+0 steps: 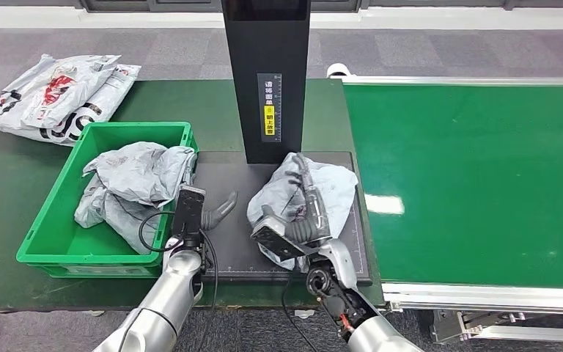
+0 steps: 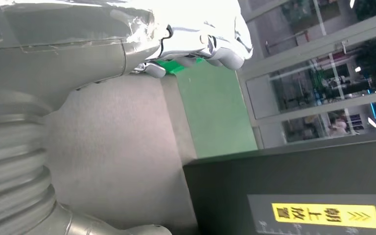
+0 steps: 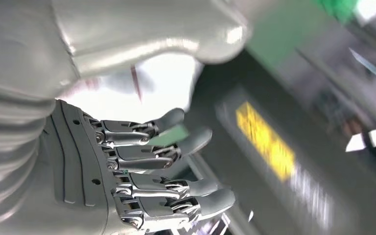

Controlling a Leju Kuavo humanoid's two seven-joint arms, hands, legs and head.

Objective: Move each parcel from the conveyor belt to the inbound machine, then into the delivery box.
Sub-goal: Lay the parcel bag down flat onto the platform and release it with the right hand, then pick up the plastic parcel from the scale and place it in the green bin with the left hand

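A crumpled grey parcel [image 1: 330,187] lies on the inbound machine's black platform [image 1: 227,176], right in front of its black column [image 1: 267,73]. My right hand [image 1: 293,233] is over the parcel with its fingers free in the air. In the right wrist view that hand [image 3: 142,171] has its fingers stretched out and apart, gripping nothing, and the pale parcel [image 3: 137,88] lies just beyond the thumb. My left hand [image 1: 216,211] hovers open over the platform's left part, between the green delivery box [image 1: 51,213] and the parcel. The parcel [image 2: 200,29] does not appear in the left wrist view.
The delivery box holds grey parcels [image 1: 135,176]. The green conveyor belt [image 1: 476,176] runs along the right, bare. Several printed white bags [image 1: 51,95] lie at the table's back left. The column carries a yellow label [image 2: 323,215].
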